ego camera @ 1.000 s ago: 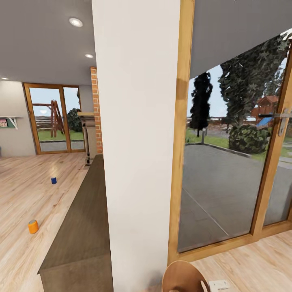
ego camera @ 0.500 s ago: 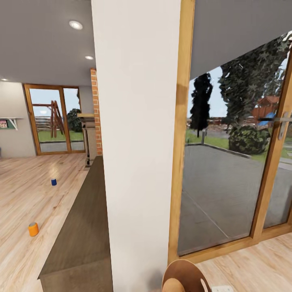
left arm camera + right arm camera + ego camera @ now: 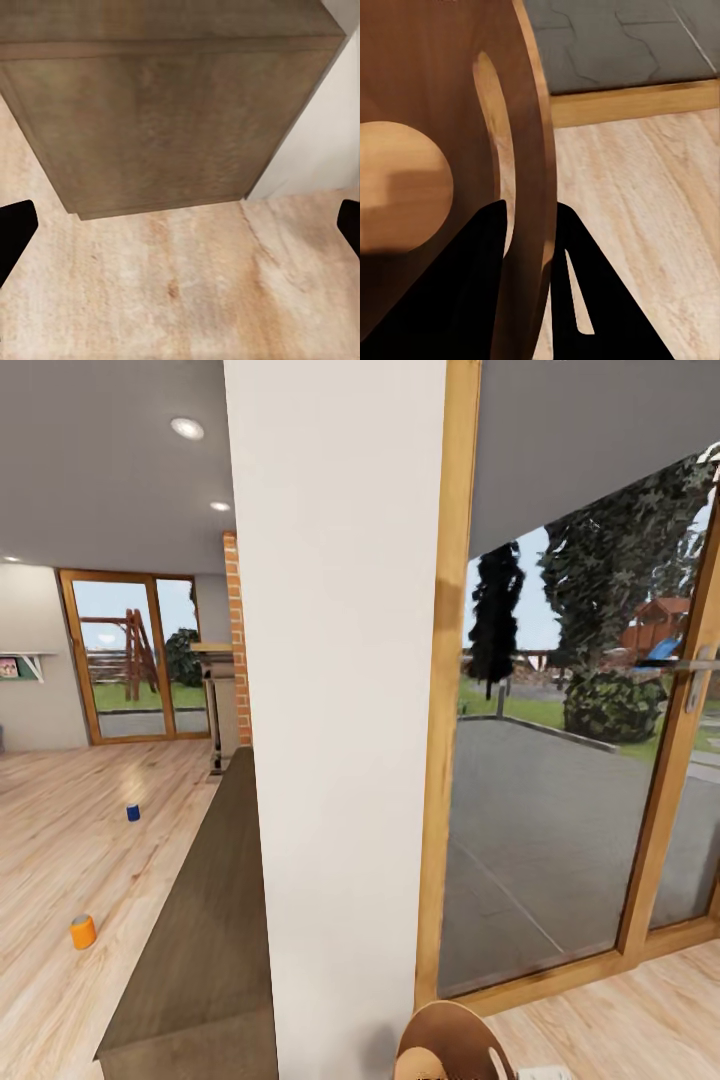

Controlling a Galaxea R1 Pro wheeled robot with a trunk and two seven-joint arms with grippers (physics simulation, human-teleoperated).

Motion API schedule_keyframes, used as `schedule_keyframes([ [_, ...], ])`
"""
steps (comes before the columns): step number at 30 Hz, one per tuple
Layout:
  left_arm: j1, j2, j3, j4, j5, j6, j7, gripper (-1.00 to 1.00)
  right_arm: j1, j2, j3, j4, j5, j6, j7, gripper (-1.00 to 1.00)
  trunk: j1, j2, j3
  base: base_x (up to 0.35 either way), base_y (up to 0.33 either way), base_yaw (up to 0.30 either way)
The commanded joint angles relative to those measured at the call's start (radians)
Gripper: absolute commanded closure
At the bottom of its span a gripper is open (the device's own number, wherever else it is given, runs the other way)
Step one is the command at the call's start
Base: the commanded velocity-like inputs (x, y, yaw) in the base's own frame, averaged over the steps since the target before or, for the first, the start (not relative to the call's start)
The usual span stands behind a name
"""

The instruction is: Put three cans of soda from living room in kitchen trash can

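Orange can (image 3: 83,932), blue can (image 3: 133,813) on floor — left tool (image 3: 180,225) spread; right tool seemingly closed.

From the head camera we look level and forward, close against a white pillar (image 3: 335,710) that splits our sight: wooden floor (image 3: 60,840) and a far glass door (image 3: 130,655) on one side, a large window (image 3: 560,760) on the other. Our left wrist camera faces down, near the end of a brown cabinet (image 3: 161,112) standing on that floor; the head view shares this cabinet (image 3: 200,920). Our right wrist camera sits very close to a wooden trash can (image 3: 450,150), which also shows at the head view's lower edge (image 3: 450,1045).
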Motion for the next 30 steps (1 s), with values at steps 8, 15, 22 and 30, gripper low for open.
schedule_keyframes([
  [8,0.0,0.0,-0.003,0.024,0.001,-0.002,0.0,-1.0,0.0,0.0,-0.003,-0.001,0.002,0.0,0.014,1.0,-0.031,0.056,0.025,0.0,0.0,0.0],
  [15,0.0,-0.002,-0.003,0.029,0.001,-0.002,0.0,-1.0,0.0,0.0,-0.003,0.0,0.001,0.0,0.014,1.0,-0.058,0.105,0.047,0.0,0.0,0.0],
  [22,0.0,-0.003,-0.003,0.029,0.001,-0.002,0.0,-1.0,0.001,0.0,-0.003,0.0,0.0,0.0,0.014,1.0,-0.084,0.154,0.069,0.0,0.0,0.0],
  [30,0.0,-0.003,-0.003,0.029,0.001,-0.002,0.0,-1.0,0.0,0.0,-0.003,0.0,0.0,0.0,0.014,1.0,-0.115,0.21,0.094,0.0,0.0,0.0],
])
